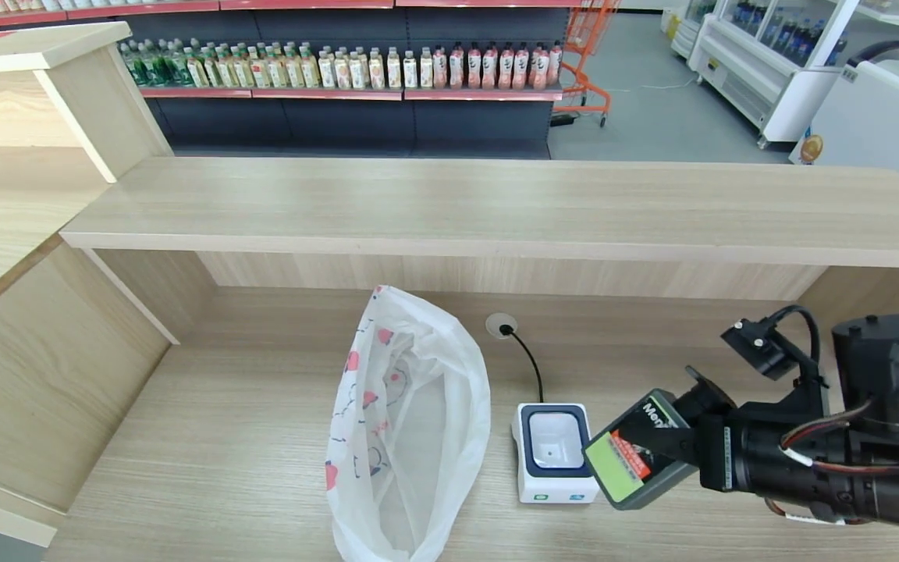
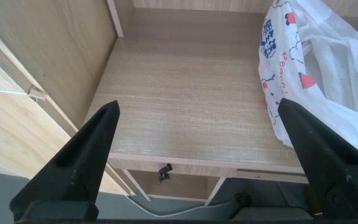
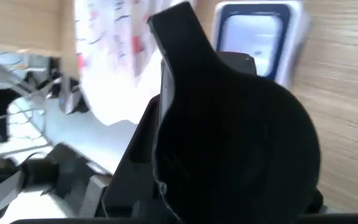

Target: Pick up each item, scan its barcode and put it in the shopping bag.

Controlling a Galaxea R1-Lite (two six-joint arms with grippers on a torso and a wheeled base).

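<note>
There it is, the dark grey rectangular box (image 1: 627, 467) with its green and red label, clamped in the right gripper (image 1: 676, 446). The jaws are closed on its far end, and the box is tilted with the label turned up and to the left. Just ahead of that gripper's fingertips sits the white barcode scanner with a dark blue window frame (image 1: 552, 449). In the head view the box's front corner overlaps the scanner's right edge (whether they touch, the pictures don't tell). In the right wrist view the box (image 3: 229, 137) looms dark in front, with the scanner (image 3: 260, 31) right past it.

Beyond the scanner from the gripper stands the white plastic shopping bag with red and blue print (image 1: 410, 421), mouth gaping, just beside the scanner. A black cable (image 1: 529, 363) runs from the scanner back to a round port in the pale wooden desk (image 1: 223, 468).

Over on the other side, the left gripper (image 2: 197, 155) hangs with its jaws spread wide and nothing between them. The bag (image 2: 316, 81) is off to its right, and bare desk lies below.
</note>
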